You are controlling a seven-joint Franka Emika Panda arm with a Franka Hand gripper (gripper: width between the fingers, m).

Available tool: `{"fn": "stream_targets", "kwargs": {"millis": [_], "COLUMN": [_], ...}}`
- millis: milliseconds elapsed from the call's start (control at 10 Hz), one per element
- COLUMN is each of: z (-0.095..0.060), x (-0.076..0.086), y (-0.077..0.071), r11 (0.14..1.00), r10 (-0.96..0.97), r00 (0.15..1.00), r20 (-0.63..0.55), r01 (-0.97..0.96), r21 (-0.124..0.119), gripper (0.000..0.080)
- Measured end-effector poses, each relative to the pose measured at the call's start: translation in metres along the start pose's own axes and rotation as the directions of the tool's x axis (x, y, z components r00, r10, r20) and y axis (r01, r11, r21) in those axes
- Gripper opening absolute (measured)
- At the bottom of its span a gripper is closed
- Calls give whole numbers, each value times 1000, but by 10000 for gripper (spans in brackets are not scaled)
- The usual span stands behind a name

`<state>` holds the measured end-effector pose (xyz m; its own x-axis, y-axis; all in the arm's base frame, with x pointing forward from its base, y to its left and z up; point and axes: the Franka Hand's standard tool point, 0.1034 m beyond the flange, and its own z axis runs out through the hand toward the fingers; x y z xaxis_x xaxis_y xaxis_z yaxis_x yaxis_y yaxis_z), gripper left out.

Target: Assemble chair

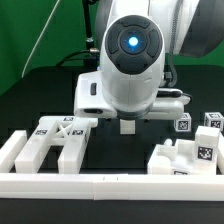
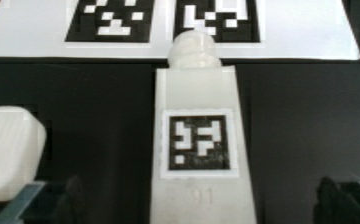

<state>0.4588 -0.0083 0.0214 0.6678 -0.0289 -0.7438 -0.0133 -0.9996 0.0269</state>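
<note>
A black desk (image 1: 120,150) is bordered in front by a white rail (image 1: 110,185). A green curtain (image 1: 30,30) is hung behind. The marker board (image 2: 26,25) is laid on the desk.

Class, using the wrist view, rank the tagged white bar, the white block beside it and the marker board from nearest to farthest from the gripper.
1. The tagged white bar, lying between the open fingers of the gripper.
2. The white block, beside the bar and close to one finger.
3. The marker board, beyond the bar's rounded end.
</note>
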Motion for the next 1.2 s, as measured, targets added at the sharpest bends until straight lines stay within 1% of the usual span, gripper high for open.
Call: {"fn": "stream_targets", "kwargs": {"millis": [200,400,500,600,700,800,900,1200], "z": [19,23,23,23,23,23,24,24], "x": [-6,-8,-7,-7,-7,-7,-7,-7], "y": [-5,-8,-7,-7,-7,-7,-7,-7], "r11": [1000,1000,1000,1000,1000,1000,1000,1000], "r10": [5,-1,0,0,1,1,1,1], "r00": [999,996,996,996,996,996,996,996], "r20": [47,93,88,88,89,89,89,89], "r01": [-5,1,1,0,0,0,0,-1], "r21": [1,-7,-7,-7,-6,-6,-6,-6], "gripper": [649,649,649,537,383,383,284,284]}}
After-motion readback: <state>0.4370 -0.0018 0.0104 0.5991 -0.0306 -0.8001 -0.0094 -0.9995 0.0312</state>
